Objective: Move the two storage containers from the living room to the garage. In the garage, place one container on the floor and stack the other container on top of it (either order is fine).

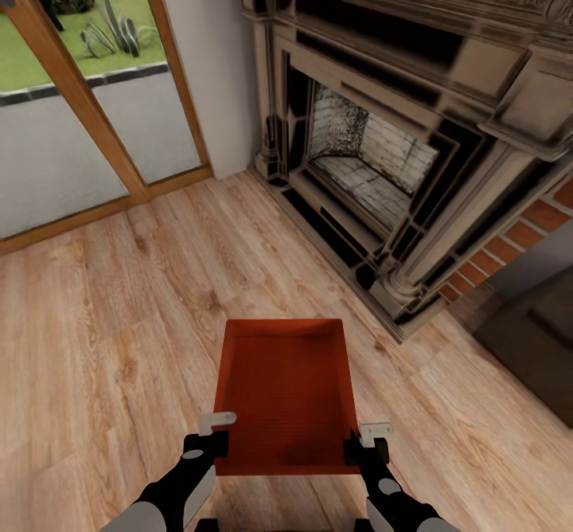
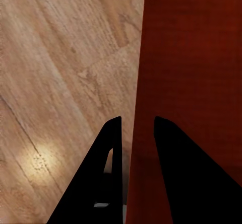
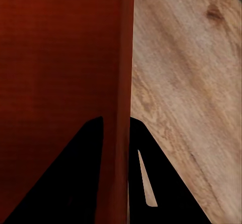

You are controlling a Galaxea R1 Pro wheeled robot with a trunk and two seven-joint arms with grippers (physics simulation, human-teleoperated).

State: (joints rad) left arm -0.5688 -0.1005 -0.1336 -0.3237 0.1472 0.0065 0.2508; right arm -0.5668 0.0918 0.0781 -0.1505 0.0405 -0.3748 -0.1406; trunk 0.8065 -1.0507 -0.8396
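**Bin pinched by two thin walls: slip and tilt are the hazards**

In the left wrist view, the dark fingers (image 2: 108, 178) of the left gripper (image 1: 213, 433) are seen straddling one side wall of the red-orange, lidless rectangular plastic storage container (image 1: 285, 393), one finger inside and one outside, with the wall clamped between them. The right wrist view shows the same on the opposite wall: the fingers (image 3: 143, 183) of the right gripper (image 1: 368, 441) are closed narrowly on it. Both grips sit at the end of the bin nearest the robot, so most of the container extends forward, past the fingers.

The container is held above the light wood-plank floor (image 1: 111, 341) of the living room, in front of the dark carved fireplace surround (image 1: 414, 166), whose red brick flank (image 1: 509, 245) lies to the right. A wood-framed glass door (image 1: 72, 118) stands to the left.

The greatest risk is judged to be the far end sagging, since the load hangs ahead of two small pinch points on smooth, flaring walls. A jolt while the base is driven could let a wall slide out of one gripper. Uneven arm motion could twist the bin or pull the walls apart. Only one container is in hand; a second trip is judged to be needed.
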